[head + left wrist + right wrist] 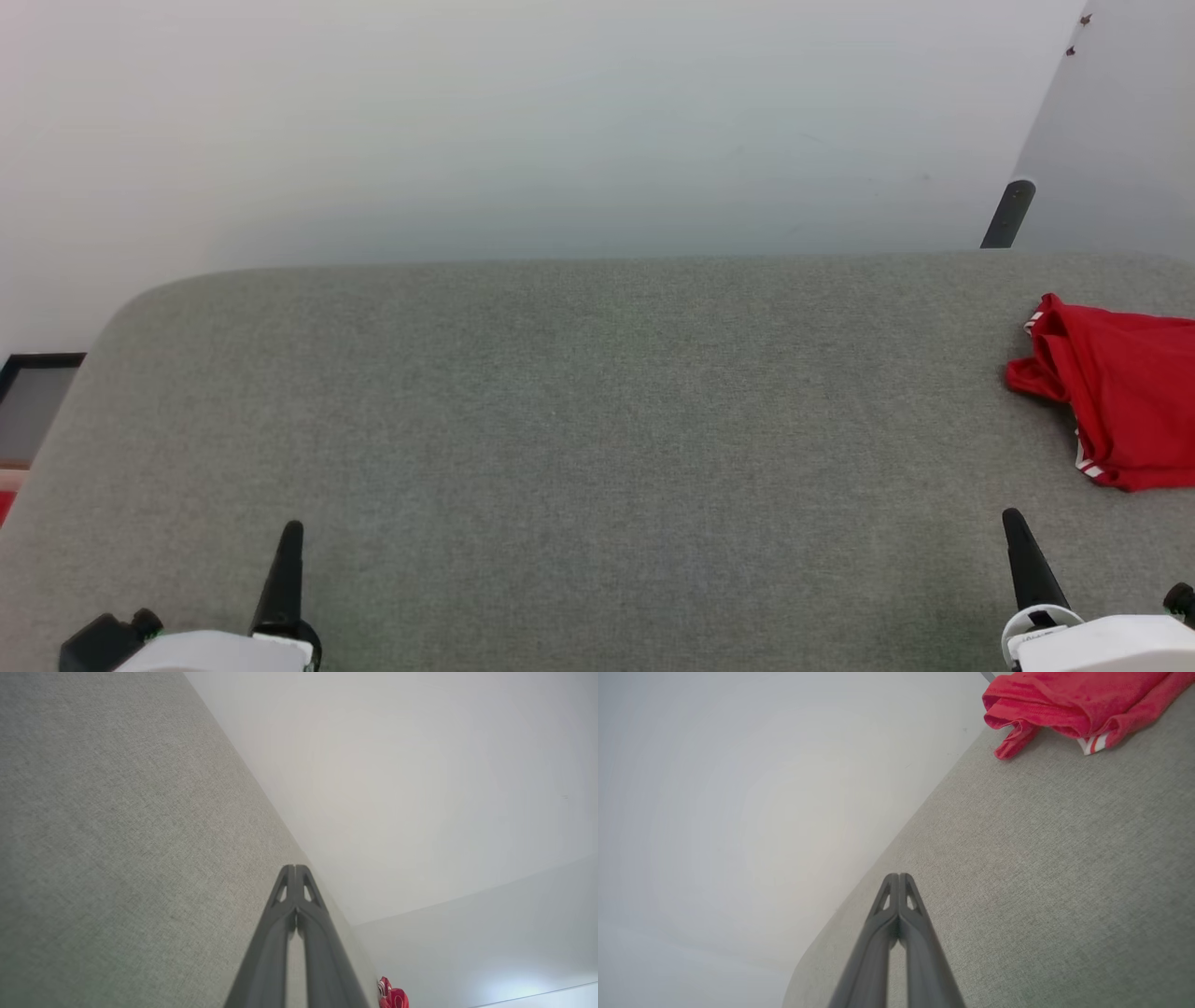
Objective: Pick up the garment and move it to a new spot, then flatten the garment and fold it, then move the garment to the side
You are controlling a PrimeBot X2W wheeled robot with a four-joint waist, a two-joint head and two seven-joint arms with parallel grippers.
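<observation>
The garment (1125, 401) is a crumpled red shirt with red-and-white striped trim, lying at the right edge of the grey fabric surface (579, 420) and partly cut off by the frame. It also lies at the top of the right wrist view as the garment (1069, 704), and as a small red patch, the garment (392, 996), in the left wrist view. My right gripper (1011, 516) is shut and empty, near the front edge, just short of the garment. My left gripper (293, 528) is shut and empty at the front left, far from it. Both pairs of fingertips touch: left gripper (295, 867), right gripper (899, 875).
A pale wall (560, 121) stands behind the surface's far edge. A dark post (1008, 213) rises at the back right beside a grey panel (1120, 121). At far left, past the rounded corner, a dark-framed object (33, 392) sits on the floor.
</observation>
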